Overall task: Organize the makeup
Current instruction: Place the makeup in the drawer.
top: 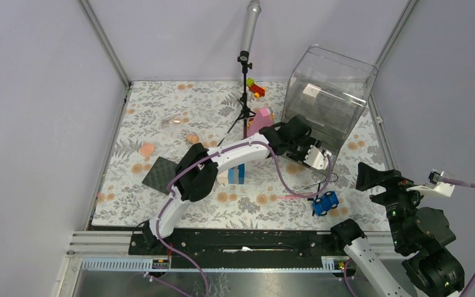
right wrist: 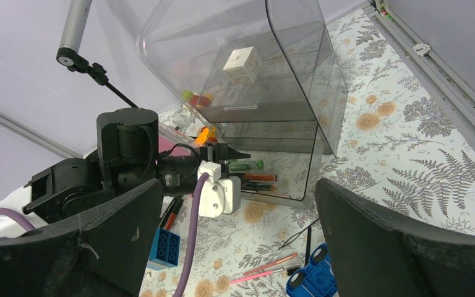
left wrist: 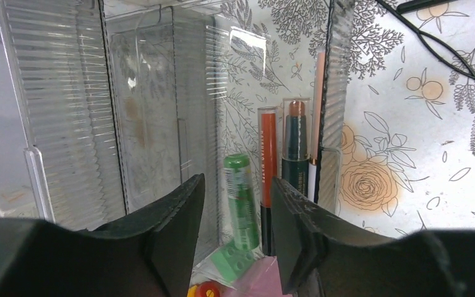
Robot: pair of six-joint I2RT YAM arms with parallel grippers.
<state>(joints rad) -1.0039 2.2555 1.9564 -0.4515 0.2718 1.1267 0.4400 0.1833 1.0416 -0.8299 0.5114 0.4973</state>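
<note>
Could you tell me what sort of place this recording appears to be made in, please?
Probably a robotics lab test cell, not a home: plain grey panel walls and aluminium corner posts enclose a floral-print tabletop, and a silver rod on a black tripod stand rises at the back.

Floral table [top: 154, 105], clear organizer [top: 331, 93], dark square [top: 161, 175]

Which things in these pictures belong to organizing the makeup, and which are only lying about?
Belong to the job:
- green tube
- red stick
- pink pencils
- peach sponges
- flat dark square
- clear organizer

Only lying about:
- blue toy car
- blue block
- pink cone
- small coloured blocks
</note>
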